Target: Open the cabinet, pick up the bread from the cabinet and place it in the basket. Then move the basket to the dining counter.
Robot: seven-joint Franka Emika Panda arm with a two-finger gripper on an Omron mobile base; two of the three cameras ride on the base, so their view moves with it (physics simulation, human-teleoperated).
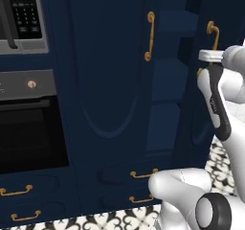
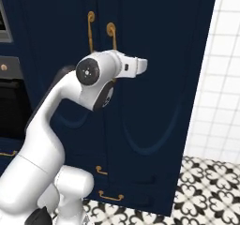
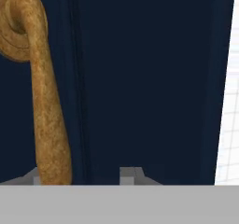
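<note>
cabinet: tall dark navy pantry cabinet [image 1: 110, 80], straight ahead of the robot, takes up most of both base views; smooth matte fronts with arched raised panels
cabinet doors: right door [image 1: 103, 71] looks swung partly out in the left base view, a gap beside it; left door flat to the camera in the left base view, arched panel too
cabinet inside: navy shelves [image 1: 167, 75] show through the gap, stacked one above another; dark, can't tell what sits on them
handles: long curved brass bars with round ends, speckled golden texture; one on the left door [image 1: 150, 36], one on the right door [image 1: 213, 32]; in the right base view the two stand just beside each other, [image 2: 90, 29] and [image 2: 111, 35]
gripper: [image 3: 84, 176] up at the right door's handle [image 3: 44, 101]; handle runs down between the two grey fingertips, close to the left one [image 3: 32, 177]; jaws partway apart, can't tell if they pinch the handle or only straddle it
arm: white with dark joints, wrist [image 2: 126, 65] level with the upper part of the handles
drawers: low navy fronts under the doors, short brass pulls [image 1: 142, 175]
oven: black glass door [image 1: 28, 133], grey control strip with a brass knob, left of the cabinet
microwave: grey, black keypad [image 1: 21, 11], above the oven
wall: white square tiles [image 2: 220, 78], right of the cabinet
floor: black and white ornamental tiles [image 2: 206, 182]
</note>
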